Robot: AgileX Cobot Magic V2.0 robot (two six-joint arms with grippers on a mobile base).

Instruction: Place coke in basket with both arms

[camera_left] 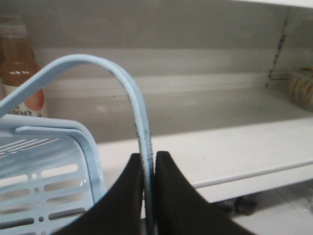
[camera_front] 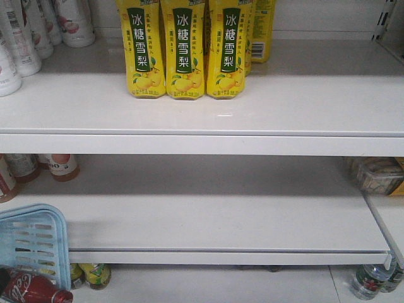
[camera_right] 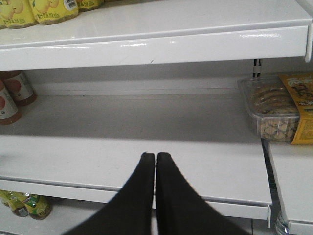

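At the left gripper: jaws are pressed flat on the basket handle, so the basket is kept hanging at the shelf front.
Right gripper: fingers are shut together on nothing, parked before the middle shelf.
Coke: the bottle is seen lying low at the front view's bottom left corner, just under the basket's rim; judged already dropped inside, though this cannot be confirmed.
Upper shelf: yellow bottles are left untouched.

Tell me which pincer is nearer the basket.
Left. The left pincer is shut on the basket handle. The right pincer is shut on nothing, facing bare shelf, no basket in its view.
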